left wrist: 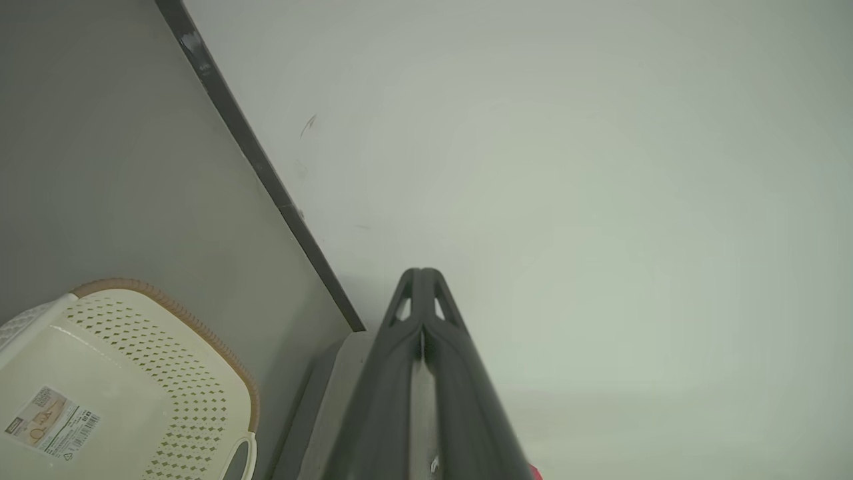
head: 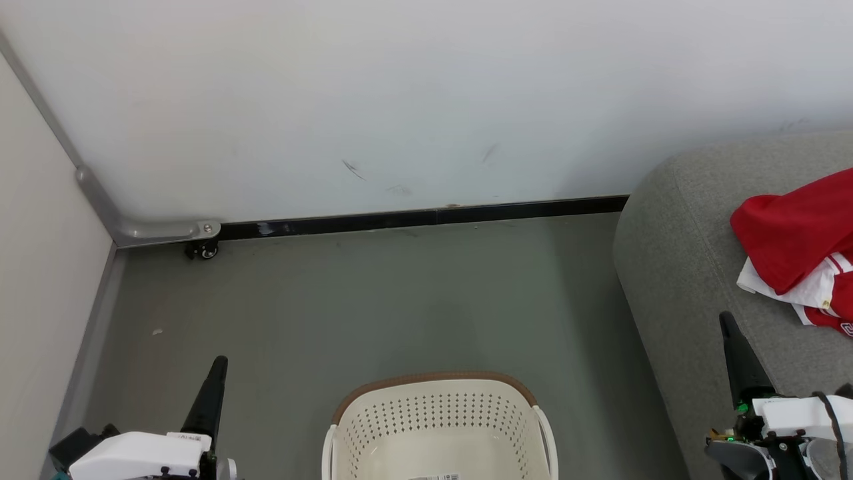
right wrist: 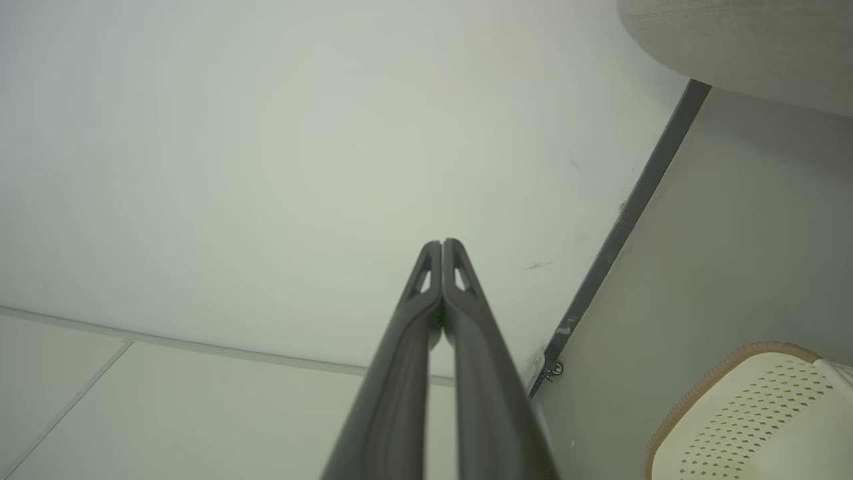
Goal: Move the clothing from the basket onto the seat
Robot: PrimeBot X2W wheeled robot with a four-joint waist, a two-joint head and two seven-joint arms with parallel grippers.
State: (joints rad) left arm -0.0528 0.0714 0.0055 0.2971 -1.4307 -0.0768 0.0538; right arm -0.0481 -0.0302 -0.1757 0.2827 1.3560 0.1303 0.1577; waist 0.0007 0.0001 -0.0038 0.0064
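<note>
Red clothing point(head: 796, 240) with white trim lies bunched on the grey seat point(head: 686, 267) at the right edge of the head view. The cream basket point(head: 436, 417) with its brown rim stands on the floor at the bottom centre; the part of its inside that shows holds no clothes, just a label on the bottom. The basket point(left wrist: 126, 373) sits lower left in the left wrist view and the basket point(right wrist: 746, 413) lower right in the right wrist view. My left gripper point(head: 218, 363) is shut and left of the basket. My right gripper point(head: 725, 319) is shut, over the seat's front, below the clothing.
A white wall with a black skirting strip point(head: 426, 217) runs behind the grey floor point(head: 373, 307). A pale partition point(head: 40, 253) with a grey metal foot and a small caster point(head: 203, 250) closes the left side. Bare floor lies between basket and wall.
</note>
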